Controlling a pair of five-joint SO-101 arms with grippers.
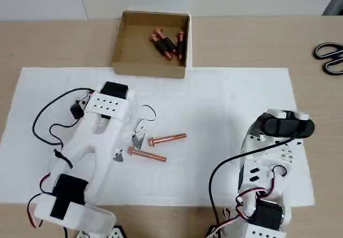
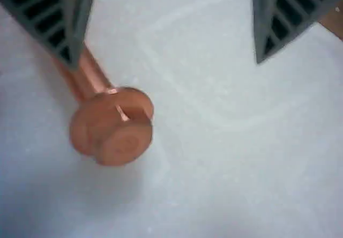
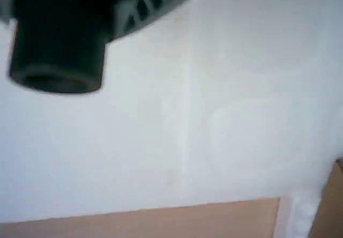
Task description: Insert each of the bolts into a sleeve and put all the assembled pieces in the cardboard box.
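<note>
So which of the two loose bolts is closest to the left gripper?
The bolt farther from the cardboard box: its head lies inside the open left gripper. The other bolt lies just outside it, on the box side.

Robotics lab setup: left arm [image 1: 102, 128] and right arm [image 1: 270, 157] with bare wiring, paper-covered wooden table [image 1: 53, 39], scissors [image 1: 329, 57]

Nothing readable in any view: no text, labels, brand marks, numbers or signs on the cardboard box [image 1: 149, 69], on the bolts [image 1: 168, 138] lying just in front of the box, on the white sheet [image 1: 225, 104] under them, or on the bare tabletop [image 1: 53, 39] around the box.
</note>
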